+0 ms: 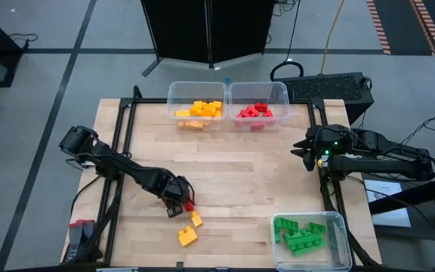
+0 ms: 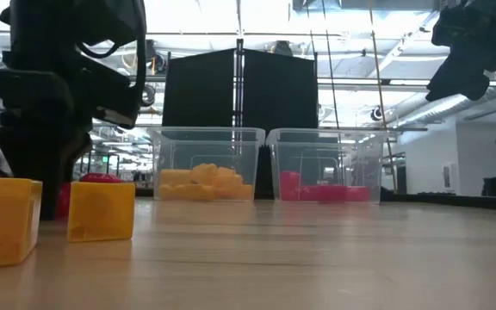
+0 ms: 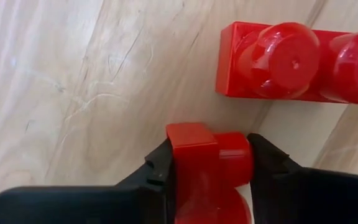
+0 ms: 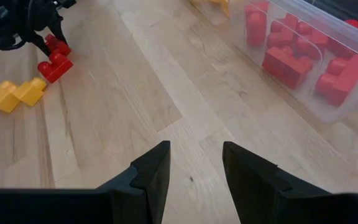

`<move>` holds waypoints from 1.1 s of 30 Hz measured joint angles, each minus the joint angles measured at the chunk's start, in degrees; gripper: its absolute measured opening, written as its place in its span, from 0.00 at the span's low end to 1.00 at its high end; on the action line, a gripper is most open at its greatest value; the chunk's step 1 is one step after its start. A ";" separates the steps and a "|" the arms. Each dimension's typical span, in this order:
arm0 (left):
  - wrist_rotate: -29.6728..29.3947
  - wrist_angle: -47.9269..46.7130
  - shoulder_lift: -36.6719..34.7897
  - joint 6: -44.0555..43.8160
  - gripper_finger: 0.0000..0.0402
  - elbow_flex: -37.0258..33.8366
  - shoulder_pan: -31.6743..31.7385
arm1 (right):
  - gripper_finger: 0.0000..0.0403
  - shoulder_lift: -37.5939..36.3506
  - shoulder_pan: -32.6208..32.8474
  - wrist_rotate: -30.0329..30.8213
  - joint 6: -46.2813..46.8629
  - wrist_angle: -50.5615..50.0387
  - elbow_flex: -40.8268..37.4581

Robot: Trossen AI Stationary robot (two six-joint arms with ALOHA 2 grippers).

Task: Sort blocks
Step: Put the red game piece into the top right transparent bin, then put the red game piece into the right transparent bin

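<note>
My left gripper is down at the table's near left and shut on a small red brick. A second red brick lies on the wood just beyond it. Two yellow-orange bricks rest on the table nearer the front edge, and they also show in the low view. My right gripper is open and empty, held above the table's right edge. My left gripper pinches the small red brick by two opposite sides between its two fingers. The fingers come from above, pointing down. The brick's studs face sideways. Whether it is clear of the wood, I cannot tell.
Two clear bins stand at the far edge, one with yellow-orange bricks and one with red bricks. A third clear bin with green bricks stands at the near right corner. Bare wood lies between them in the table's middle.
</note>
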 joint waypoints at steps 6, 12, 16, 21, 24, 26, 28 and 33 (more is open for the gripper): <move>-3.48 -4.48 0.34 0.37 0.18 5.74 0.31 | 0.36 0.00 0.00 0.00 0.00 0.02 0.00; -6.46 -9.31 0.25 1.26 0.09 11.66 1.92 | 0.36 0.00 0.00 0.00 0.02 0.04 0.00; -7.92 -11.24 0.21 5.26 0.02 15.49 4.25 | 0.36 0.00 0.01 0.00 0.02 0.09 0.00; -8.74 -11.61 0.17 7.59 0.00 18.62 7.73 | 0.36 0.00 0.01 0.00 0.02 0.10 0.00; -10.22 -11.79 0.13 8.97 0.00 21.14 9.36 | 0.36 0.00 0.00 0.00 0.02 0.11 0.00; -10.63 -13.78 0.12 9.06 0.00 22.29 10.01 | 0.36 0.00 0.02 0.00 0.05 0.11 0.00; -10.05 -16.89 0.12 9.04 0.00 22.62 10.24 | 0.36 0.00 0.00 0.00 0.87 0.10 0.00; 1.80 -21.90 0.12 9.47 0.04 22.62 10.05 | 0.36 0.00 0.00 0.01 1.52 0.11 0.00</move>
